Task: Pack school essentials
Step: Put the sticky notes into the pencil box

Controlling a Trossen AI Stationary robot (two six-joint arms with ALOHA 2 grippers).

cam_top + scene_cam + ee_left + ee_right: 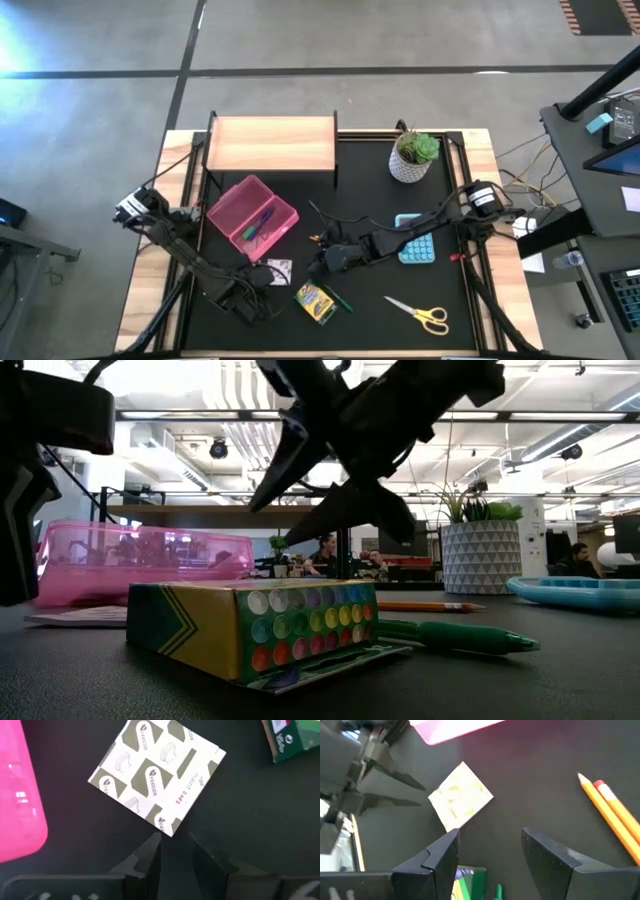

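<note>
The small white patterned square (155, 780) lies flat on the black mat beside the pink box (252, 218), which holds pens. My left gripper (175, 844) hovers open over the square's near corner, its fingertips on either side of that corner and apart from it. My right gripper (490, 845) hangs open above bare mat between the square (461, 795) and two orange pencils (610, 815). The yellow-green crayon box (315, 302) and a green pen (455, 635) lie just nearer the front edge. The yellow-handled scissors (420, 313) lie at the front right.
A potted green plant (413, 155) stands at the back right and a wooden shelf (272, 143) at the back left. A light-blue item (415, 245) lies under my right arm. Bare black mat lies between the crayon box and the scissors.
</note>
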